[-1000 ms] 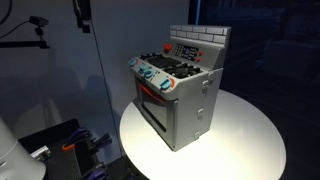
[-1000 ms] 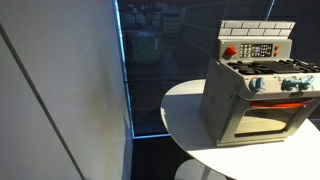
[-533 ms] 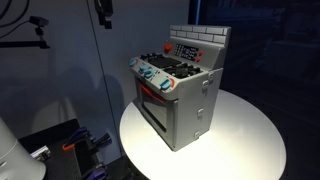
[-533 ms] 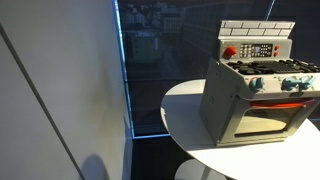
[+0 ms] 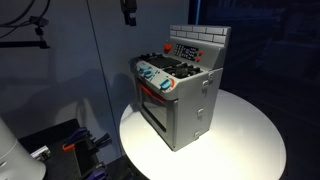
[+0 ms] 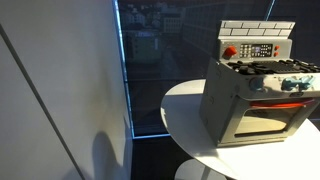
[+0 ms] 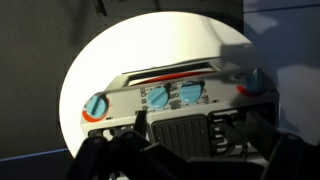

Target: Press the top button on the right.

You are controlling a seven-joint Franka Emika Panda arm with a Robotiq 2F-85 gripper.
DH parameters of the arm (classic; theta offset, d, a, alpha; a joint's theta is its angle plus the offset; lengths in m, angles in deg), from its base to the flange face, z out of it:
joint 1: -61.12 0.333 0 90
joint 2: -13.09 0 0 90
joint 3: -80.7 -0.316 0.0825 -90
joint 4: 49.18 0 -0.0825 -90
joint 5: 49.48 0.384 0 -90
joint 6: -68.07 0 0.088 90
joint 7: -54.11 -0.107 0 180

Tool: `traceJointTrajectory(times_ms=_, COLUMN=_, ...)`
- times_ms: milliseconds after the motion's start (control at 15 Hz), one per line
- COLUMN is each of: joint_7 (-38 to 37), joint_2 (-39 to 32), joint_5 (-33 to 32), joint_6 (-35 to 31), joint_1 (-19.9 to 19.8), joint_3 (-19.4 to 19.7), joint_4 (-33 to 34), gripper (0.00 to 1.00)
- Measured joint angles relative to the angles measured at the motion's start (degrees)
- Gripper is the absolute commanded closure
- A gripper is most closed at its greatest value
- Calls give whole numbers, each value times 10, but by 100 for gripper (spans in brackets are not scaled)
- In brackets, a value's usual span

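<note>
A grey toy stove stands on a round white table; it also shows in an exterior view. Its back panel carries a red button and a small keypad. Blue knobs line the front panel in the wrist view. My gripper hangs high above and beside the stove's knob end, touching nothing. In the wrist view its dark jaws fill the bottom edge over the black burners, and they are open.
A dark glass wall stands behind the table. A light wall or panel is beside the table. Cables and a camera mount sit at the side, with clutter on my black stand.
My gripper has moved along the top of the exterior view towards the stove. The stove has not moved.
</note>
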Motion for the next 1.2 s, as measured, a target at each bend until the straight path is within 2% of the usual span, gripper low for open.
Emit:
traceJointTrajectory(times_ms=600, joint_7=-121, joint_2=-56, joint_5=-73, joint_6=-62, joint_1=-21, joint_3=7, joint_4=25, gripper=0)
traceJointTrajectory(times_ms=1200, joint_7=-176, joint_2=-97, joint_5=-114, joint_6=-118, joint_1=-24, joint_3=33, joint_4=25, gripper=0)
